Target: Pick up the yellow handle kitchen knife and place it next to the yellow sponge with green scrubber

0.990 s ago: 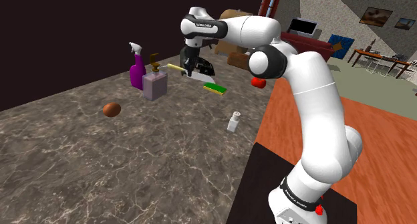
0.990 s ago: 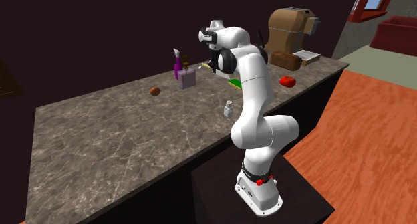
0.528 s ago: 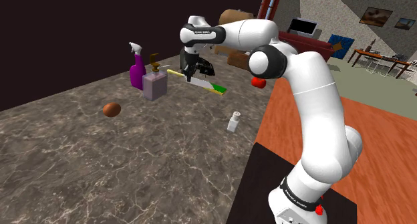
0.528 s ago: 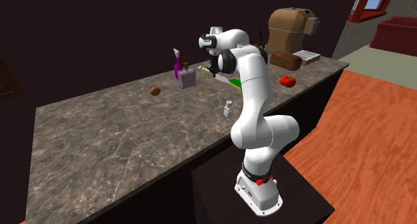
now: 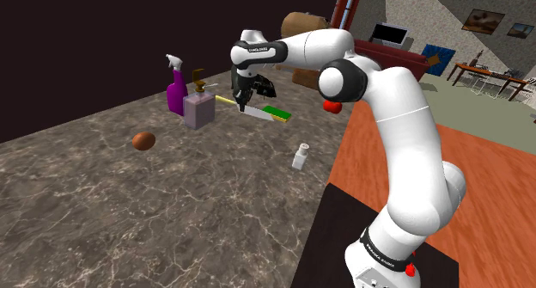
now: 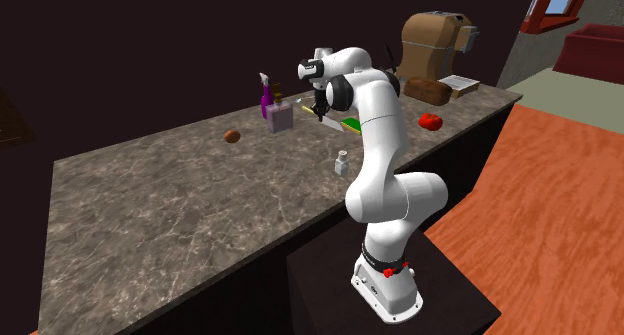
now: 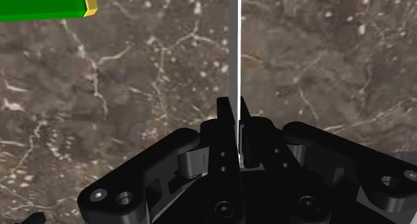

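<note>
The big stone counter [image 5: 129, 209] holds everything. Over its far end the white arm [image 5: 386, 114] bends down. Its gripper [image 5: 244, 100] is squeezed tight on the thin blade of the knife [image 5: 254, 113], so it cannot slip. The knife hangs low, just beside the sponge [image 5: 277, 113], which lies at four o'clock from the gripper. I think it is about ready to set down. At nine o'clock stand a grey soap bottle [image 5: 199, 108] and a purple spray bottle [image 5: 177, 88], near but not in the way. A small white shaker [image 5: 301, 156] sits at five o'clock, well apart.
</note>
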{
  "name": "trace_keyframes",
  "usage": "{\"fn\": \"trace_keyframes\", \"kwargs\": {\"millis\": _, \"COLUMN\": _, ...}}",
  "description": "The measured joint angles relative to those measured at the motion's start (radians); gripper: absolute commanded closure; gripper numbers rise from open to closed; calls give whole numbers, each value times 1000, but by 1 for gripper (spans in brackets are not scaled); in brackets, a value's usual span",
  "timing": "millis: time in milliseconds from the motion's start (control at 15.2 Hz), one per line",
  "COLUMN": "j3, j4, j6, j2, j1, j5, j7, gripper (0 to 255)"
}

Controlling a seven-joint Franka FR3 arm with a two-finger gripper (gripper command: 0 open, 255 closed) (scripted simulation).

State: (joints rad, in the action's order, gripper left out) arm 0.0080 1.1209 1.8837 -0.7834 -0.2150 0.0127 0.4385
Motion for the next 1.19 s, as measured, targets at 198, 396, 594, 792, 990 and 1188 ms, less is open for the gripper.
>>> {"fn": "trace_keyframes", "kwargs": {"millis": 198, "j3": 0, "j4": 0, "j6": 1, "j2": -1, "j1": 0, "j5": 0, "j7": 0, "gripper": 255}}
{"fn": "trace_keyframes", "kwargs": {"millis": 396, "j3": 0, "j4": 0, "j6": 1, "j2": -1, "j1": 0, "j5": 0, "j7": 0, "gripper": 0}}
{"fn": "trace_keyframes", "kwargs": {"millis": 594, "j3": 0, "j4": 0, "j6": 1, "j2": -1, "j1": 0, "j5": 0, "j7": 0, "gripper": 0}}
{"fn": "trace_keyframes", "kwargs": {"millis": 792, "j3": 0, "j4": -16, "j6": -14, "j2": -1, "j1": -1, "j5": 0, "j7": 1, "gripper": 0}}
{"fn": "trace_keyframes", "kwargs": {"millis": 990, "j3": 0, "j4": -74, "j6": -84, "j2": 11, "j1": -2, "j5": 0, "j7": 1, "gripper": 0}}
{"fn": "trace_keyframes", "kwargs": {"millis": 1188, "j3": 0, "j4": -101, "j6": -112, "j2": 12, "j1": -1, "j5": 0, "j7": 0, "gripper": 0}}
